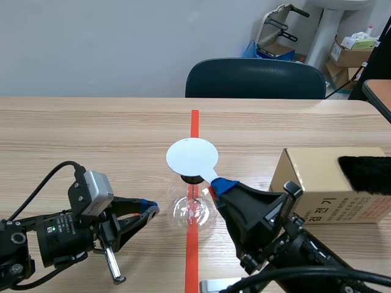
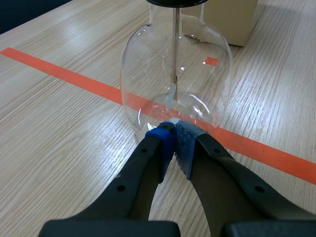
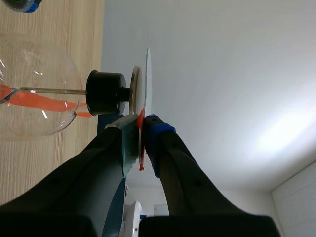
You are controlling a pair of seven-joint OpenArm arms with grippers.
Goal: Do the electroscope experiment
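Pinched narrow at the right end effector (image 3: 142,126), lower middle of the right wrist view: a thin white disc (image 3: 148,84), gripped by its short handle, with a scrap of orange-red at the pinch. Held edge-on just beside the electroscope's metal top plate (image 3: 134,89); cannot tell whether touching.

Closed on nothing at the left end effector (image 2: 174,132), blue pads pressed together at the foot of the glass flask (image 2: 175,74), bottom centre of the left wrist view; touching or merely close, hard to say.

Judged as mid-experiment: disc already brought over the electroscope at the scene view's centre. Probably left: reading the foil strip at the end of the rod (image 2: 175,44), then drawing the disc away. No clear spread of that foil.

Materials: round clear flask, glossy with highlights; squat black stopper (image 3: 104,92); slim straight metal rod; flat matte disc. Beyond, at the scene view's right, a plain cardboard box (image 1: 317,183) with a tuft of black fur (image 1: 365,174) on top. Under everything, a pale wood-grain tabletop (image 1: 91,134) with an orange-red tape line (image 1: 194,122).
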